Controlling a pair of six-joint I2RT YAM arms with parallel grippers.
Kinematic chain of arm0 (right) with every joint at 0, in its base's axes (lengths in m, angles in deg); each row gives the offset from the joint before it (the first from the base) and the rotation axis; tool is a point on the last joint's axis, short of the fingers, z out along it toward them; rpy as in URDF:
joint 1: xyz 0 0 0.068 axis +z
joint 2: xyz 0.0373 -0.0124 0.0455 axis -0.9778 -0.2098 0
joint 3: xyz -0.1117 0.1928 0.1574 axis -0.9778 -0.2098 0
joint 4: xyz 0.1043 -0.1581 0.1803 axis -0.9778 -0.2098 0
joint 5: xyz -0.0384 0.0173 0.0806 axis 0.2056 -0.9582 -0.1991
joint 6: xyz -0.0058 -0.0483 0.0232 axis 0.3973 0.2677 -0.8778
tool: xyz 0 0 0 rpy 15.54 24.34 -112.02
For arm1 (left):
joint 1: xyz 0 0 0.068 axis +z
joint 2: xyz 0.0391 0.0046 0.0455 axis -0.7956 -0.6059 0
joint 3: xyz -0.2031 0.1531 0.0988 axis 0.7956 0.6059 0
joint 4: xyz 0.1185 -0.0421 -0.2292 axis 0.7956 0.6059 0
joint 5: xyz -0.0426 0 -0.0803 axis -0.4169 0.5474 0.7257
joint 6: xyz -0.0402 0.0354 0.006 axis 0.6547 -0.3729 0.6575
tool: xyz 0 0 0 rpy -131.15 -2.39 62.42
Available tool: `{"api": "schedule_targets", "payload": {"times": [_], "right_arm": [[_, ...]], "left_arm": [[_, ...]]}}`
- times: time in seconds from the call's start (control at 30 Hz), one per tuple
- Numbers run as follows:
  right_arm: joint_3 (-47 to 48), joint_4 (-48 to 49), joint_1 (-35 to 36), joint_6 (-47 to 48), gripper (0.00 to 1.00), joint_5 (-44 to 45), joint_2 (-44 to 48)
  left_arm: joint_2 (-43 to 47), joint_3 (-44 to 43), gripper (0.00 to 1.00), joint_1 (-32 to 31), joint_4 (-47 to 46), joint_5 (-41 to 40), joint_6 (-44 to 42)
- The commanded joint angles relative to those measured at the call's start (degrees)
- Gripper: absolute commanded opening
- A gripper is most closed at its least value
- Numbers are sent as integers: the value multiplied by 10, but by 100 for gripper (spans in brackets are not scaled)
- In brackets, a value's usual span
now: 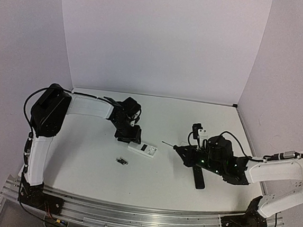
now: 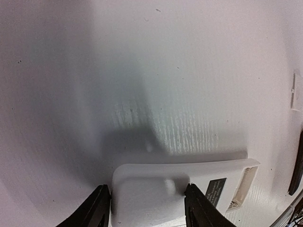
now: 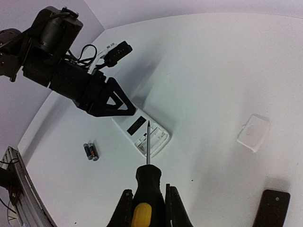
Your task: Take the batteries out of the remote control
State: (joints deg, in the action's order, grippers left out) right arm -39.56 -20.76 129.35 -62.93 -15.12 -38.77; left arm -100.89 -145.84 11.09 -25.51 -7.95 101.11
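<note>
Top external view: the small white rectangular plastic remote control [image 1: 143,150] is lying with its left end between the left gripper's [image 2: 147,210] fingers; I cannot tell whether they are pressing it. Its long axis is running left to right, with the open compartment facing right. Two tiny dark cylindrical batteries [image 1: 122,161] are lying just nearer on the white table [image 1: 157,114]. The right gripper [image 3: 149,205] is clamping a yellow-and-black-handled screwdriver [image 3: 147,177]. Pale walls [image 1: 163,40] are enclosing the table.

Soft, even light from overhead, bright on the white counter [image 1: 83,160], with a faint lilac cast. Shadows on it are pale. The left wrist view is poorest: a broad grey shadow crosses it and the remote control [image 2: 151,194] looks soft, perhaps too close to focus. The right wrist view bows at its edges
</note>
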Motion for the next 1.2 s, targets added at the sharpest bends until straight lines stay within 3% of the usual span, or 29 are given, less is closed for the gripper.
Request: {"api": "schedule_targets", "payload": {"times": [0.0, 0.1, 0.17, 0.33, 0.5, 0.77, 0.9, 1.17], "right_arm": [[0, -114, 1, 13, 0, 75, 63], [-9, -161, 1, 4, 0, 113, 97], [-15, -189, 1, -5, 0, 157, 124], [-7, -285, 0, -12, 0, 256, 164], [-3, -308, -36, -9, 0, 296, 155], [-24, -280, -176, -82, 2, 202, 96], [-53, -263, -191, -126, 5, 171, 96], [-145, -263, -192, -240, 19, 143, 152]], "left_arm": [[-2, -47, 67, -12, 54, -20, -10], [15, -65, 83, -12, 58, -31, -11], [33, -64, 99, -11, 55, -35, -9], [89, -26, 100, -12, 37, -31, 1], [166, 85, 100, -19, -32, 20, 28], [235, 195, 100, -48, -108, 45, 73], [230, 209, 100, -50, -132, 54, 89], [222, 208, 100, -50, -131, 40, 92]]}}
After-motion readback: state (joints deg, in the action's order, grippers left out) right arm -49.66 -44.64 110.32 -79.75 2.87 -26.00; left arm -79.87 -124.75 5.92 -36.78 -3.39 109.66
